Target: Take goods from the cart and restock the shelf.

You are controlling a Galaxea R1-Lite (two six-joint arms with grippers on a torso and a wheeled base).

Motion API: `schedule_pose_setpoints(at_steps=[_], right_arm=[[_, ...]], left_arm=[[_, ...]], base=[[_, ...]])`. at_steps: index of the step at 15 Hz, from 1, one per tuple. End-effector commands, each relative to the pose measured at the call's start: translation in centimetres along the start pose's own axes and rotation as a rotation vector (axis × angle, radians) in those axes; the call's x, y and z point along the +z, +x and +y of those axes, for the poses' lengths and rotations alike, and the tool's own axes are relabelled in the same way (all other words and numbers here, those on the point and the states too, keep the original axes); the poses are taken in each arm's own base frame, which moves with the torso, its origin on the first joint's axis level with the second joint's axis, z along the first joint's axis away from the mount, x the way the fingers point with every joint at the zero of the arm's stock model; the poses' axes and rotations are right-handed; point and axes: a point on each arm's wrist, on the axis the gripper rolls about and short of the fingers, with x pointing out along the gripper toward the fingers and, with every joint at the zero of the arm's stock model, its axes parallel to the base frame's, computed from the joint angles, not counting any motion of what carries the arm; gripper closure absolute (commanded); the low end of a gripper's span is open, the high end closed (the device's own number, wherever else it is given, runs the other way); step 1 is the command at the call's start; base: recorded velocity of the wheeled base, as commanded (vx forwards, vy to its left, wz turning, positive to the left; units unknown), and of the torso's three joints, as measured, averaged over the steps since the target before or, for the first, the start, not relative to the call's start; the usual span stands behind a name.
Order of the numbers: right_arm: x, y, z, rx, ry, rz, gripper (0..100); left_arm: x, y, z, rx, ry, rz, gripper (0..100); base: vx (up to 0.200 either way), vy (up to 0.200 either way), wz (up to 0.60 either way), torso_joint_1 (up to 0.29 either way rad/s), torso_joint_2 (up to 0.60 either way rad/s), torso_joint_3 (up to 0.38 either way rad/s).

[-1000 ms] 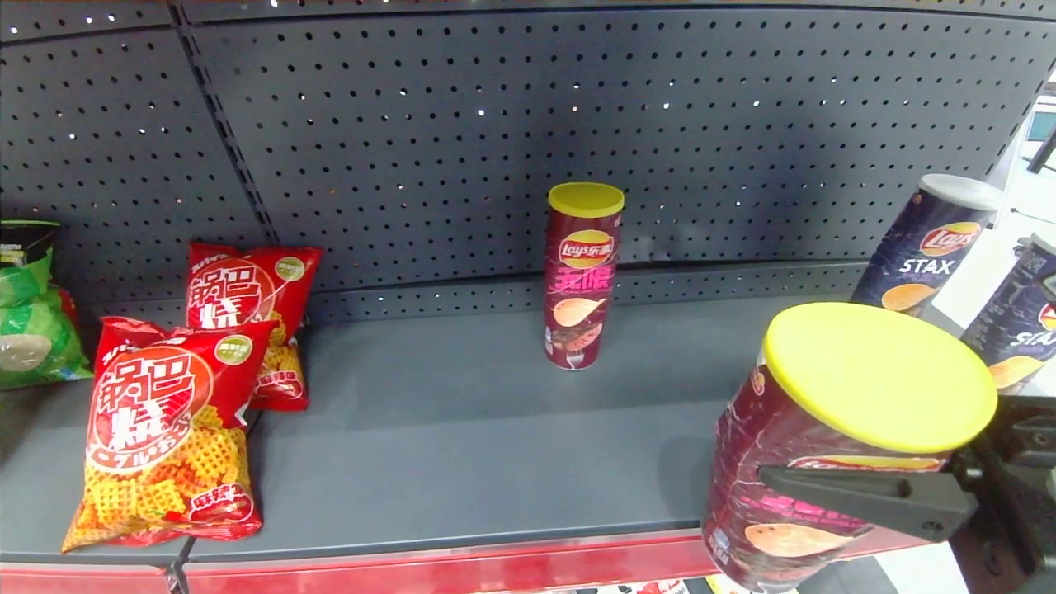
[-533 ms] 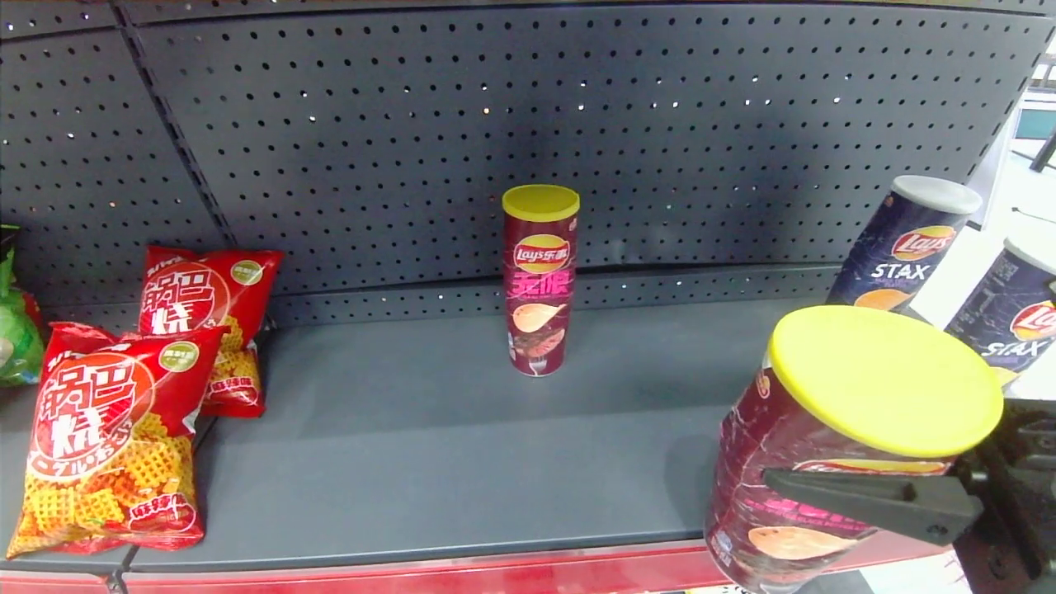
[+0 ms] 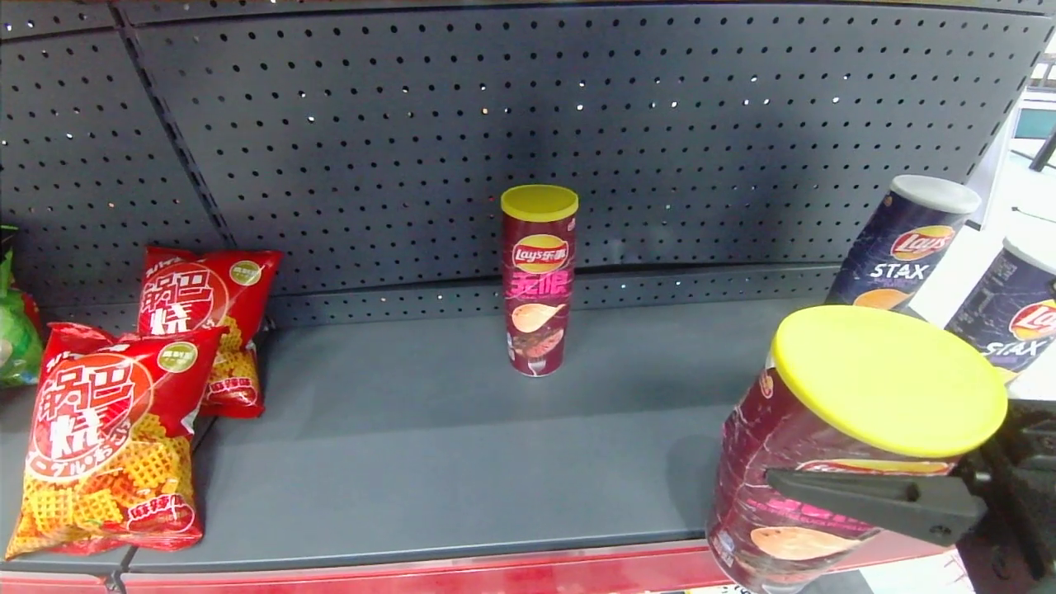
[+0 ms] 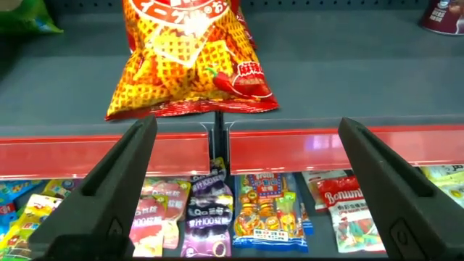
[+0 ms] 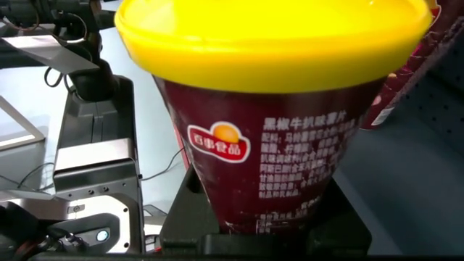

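My right gripper (image 3: 825, 495) is shut on a maroon chip can with a yellow lid (image 3: 784, 462), held tilted at the shelf's front right edge. The same held can (image 5: 275, 159) stands close up in the right wrist view, clamped low between the jaws. An identical can (image 3: 538, 280) stands upright mid-shelf near the pegboard back. The grey shelf (image 3: 462, 445) has bare room between the two cans. My left gripper (image 4: 248, 125) is open and holds nothing, in front of the shelf's red front rail (image 4: 304, 148), just below a red snack bag (image 4: 192, 58).
Two red snack bags (image 3: 107, 445) (image 3: 206, 326) lie at the shelf's left, with a green bag (image 3: 12, 346) beyond them. Two dark blue cans (image 3: 903, 243) (image 3: 1011, 318) stand at the far right. Small packets (image 4: 268, 210) fill the lower shelf.
The head camera swung to the right a second ago, so the shelf goods slid left in view. The held can and right gripper kept their place. Nothing moved in the last half second.
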Motion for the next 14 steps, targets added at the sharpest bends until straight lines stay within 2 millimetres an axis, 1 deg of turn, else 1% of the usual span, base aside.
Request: schedule_pose_setpoints(at_steps=[1, 3, 7, 8, 9, 10, 11, 12, 14], right_arm=[[0.0, 0.0, 0.0, 0.0, -0.001, -0.001, 100], [0.0, 0.0, 0.0, 0.001, 0.0, 0.001, 100], [0.1, 0.1, -0.1, -0.004, 0.006, 0.0, 100], [0.1, 0.1, -0.1, -0.004, 0.009, 0.0, 100], [0.0, 0.0, -0.1, -0.007, 0.01, 0.002, 100], [-0.1, 0.1, -0.2, -0.007, 0.013, 0.006, 100], [-0.2, 0.2, -0.3, -0.007, 0.017, 0.011, 100], [-0.2, 0.4, -0.4, -0.006, 0.021, 0.016, 100], [-0.1, 0.6, -0.6, -0.006, 0.022, 0.014, 100]], left_arm=[[0.0, 0.0, 0.0, 0.0, 0.0, -0.002, 0], [0.0, 0.0, 0.0, -0.002, -0.012, 0.001, 0], [0.0, 0.0, 0.0, -0.002, 0.048, -0.003, 0], [1.8, -0.3, 0.0, -0.008, 0.08, -0.074, 0], [5.5, -0.2, -0.1, -0.031, 0.071, -0.137, 0], [7.3, 0.3, 0.0, -0.065, 0.042, -0.14, 0], [10.3, 0.9, -0.1, -0.132, 0.008, -0.152, 0], [12.0, 1.8, -0.3, -0.175, 0.026, -0.133, 0], [13.9, 3.7, -0.9, -0.33, 0.065, -0.086, 0]], base=[[0.0, 0.0, 0.0, 0.0, 0.0, 0.0], [0.0, 0.0, 0.0, 0.0, 0.0, 0.0], [0.0, 0.0, 0.0, 0.0, 0.0, 0.0], [0.0, 0.0, 0.0, 0.0, 0.0, 0.0], [0.0, 0.0, 0.0, 0.0, 0.0, 0.0], [0.0, 0.0, 0.0, 0.0, 0.0, 0.0], [0.0, 0.0, 0.0, 0.0, 0.0, 0.0], [0.0, 0.0, 0.0, 0.0, 0.0, 0.0], [0.0, 0.0, 0.0, 0.0, 0.0, 0.0]])
